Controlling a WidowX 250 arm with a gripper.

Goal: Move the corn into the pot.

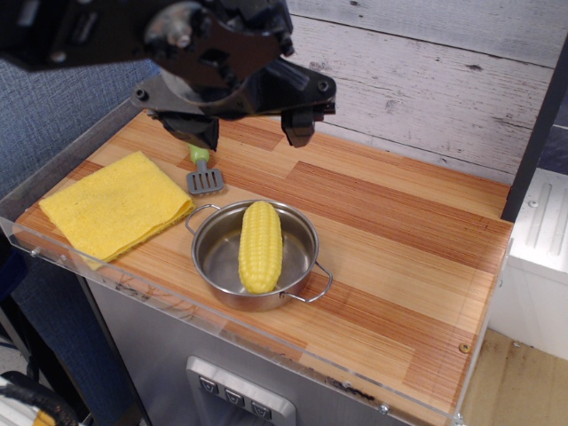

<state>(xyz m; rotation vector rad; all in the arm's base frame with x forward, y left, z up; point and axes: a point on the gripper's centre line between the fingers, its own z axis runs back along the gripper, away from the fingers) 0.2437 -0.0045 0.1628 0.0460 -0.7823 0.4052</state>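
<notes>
The yellow corn cob [260,246] lies inside the shiny steel pot [211,264], its length running from the far rim to the near rim. The pot stands near the front edge of the wooden counter, with wire loop handles at its left and right. My black gripper [251,135] hangs above and behind the pot, well clear of the corn. Its two fingers are spread wide apart and hold nothing.
A folded yellow cloth [114,204] lies at the left of the counter [399,257]. A small grey spatula with a green handle [204,175] lies between cloth and pot. A clear plastic rim runs along the counter's front and left edges. A plank wall stands behind.
</notes>
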